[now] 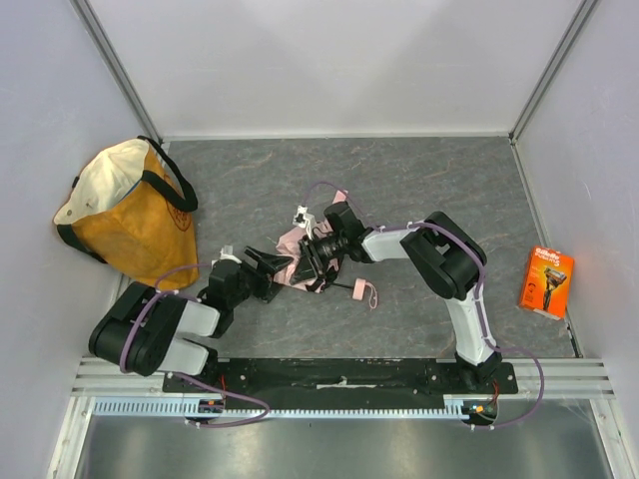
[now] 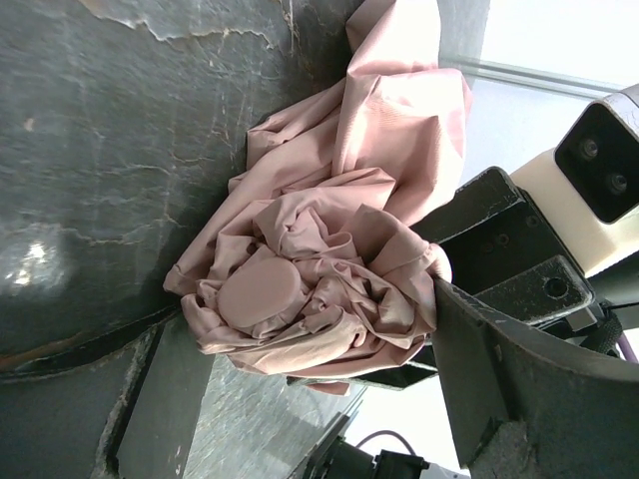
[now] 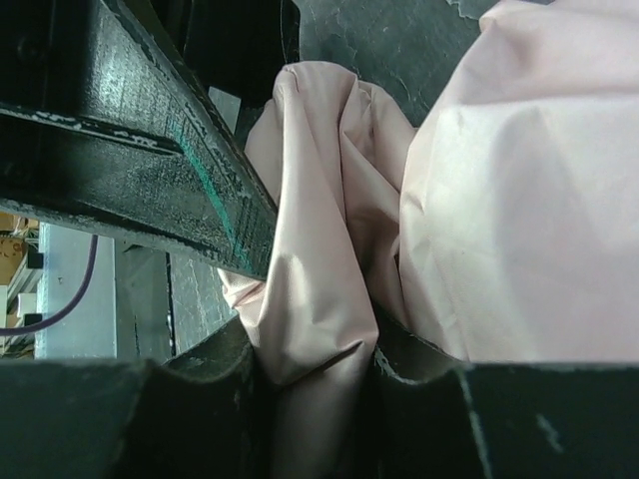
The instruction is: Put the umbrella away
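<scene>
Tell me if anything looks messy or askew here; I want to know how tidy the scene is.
The umbrella stands out: its pink canopy is crumpled in loose folds mid-table, not wrapped, and its strap trails free beside it. Nothing looks spilled or broken.

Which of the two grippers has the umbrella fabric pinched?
The right gripper: fabric of the pink umbrella is squeezed between its fingers. The left gripper stands wide open beside the bunched canopy, gripping nothing.

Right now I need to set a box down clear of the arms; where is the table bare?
Bare: the far strip right of the tote bag, and the gap between right arm and orange box. Crowded: the middle, left gripper and right gripper at the umbrella.
</scene>
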You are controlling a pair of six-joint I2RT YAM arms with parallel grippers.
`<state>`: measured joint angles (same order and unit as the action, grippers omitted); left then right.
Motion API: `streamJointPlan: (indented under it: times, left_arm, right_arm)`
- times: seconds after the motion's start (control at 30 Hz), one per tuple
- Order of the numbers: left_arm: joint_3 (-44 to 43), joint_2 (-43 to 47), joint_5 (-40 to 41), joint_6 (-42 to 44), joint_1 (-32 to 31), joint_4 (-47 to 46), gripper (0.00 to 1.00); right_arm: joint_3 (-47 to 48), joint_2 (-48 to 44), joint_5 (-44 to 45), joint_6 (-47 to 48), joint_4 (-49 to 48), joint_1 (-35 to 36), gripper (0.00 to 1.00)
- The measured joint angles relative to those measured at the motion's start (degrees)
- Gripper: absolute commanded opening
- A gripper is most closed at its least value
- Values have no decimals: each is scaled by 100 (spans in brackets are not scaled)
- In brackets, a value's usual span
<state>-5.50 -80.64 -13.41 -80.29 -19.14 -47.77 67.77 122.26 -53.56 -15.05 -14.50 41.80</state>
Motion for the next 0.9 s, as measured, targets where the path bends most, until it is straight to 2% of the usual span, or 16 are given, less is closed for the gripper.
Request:
streamJointPlan:
  times: [0.13,0.27,0.37,0.43,0.67,0.73,0.8,0.9]
  left_arm:
    - [-33,-319,227,-125,-223,-393,86]
    - [44,-675,422,-192,-345,-914,73]
    - [127,-977,483,-223,-378,-1335,53]
    - [157,-1237,501,-251,-389,-1633,34]
    - [175,-1543,511,-487,-389,-2033,2]
    - [133,-1440,507,-483,-389,-1834,2]
    - [85,-1307,498,-481,-387,-1580,2]
    - [-48,-1113,468,-479,-387,-1086,2]
  right_arm:
    - [-31,-22,-31,-4,17,-50,0]
    - [-42,-28,-57,-15,15,-83,0]
    - [-46,-31,-57,-17,9,-83,0]
    - [-48,-31,-28,-26,20,-83,0]
    - [-66,-31,66,-116,33,-109,1]
    - [-59,-31,92,-129,61,-109,12]
    - [-24,-31,133,-118,160,-109,31]
    - [101,-66,269,-31,549,-107,51]
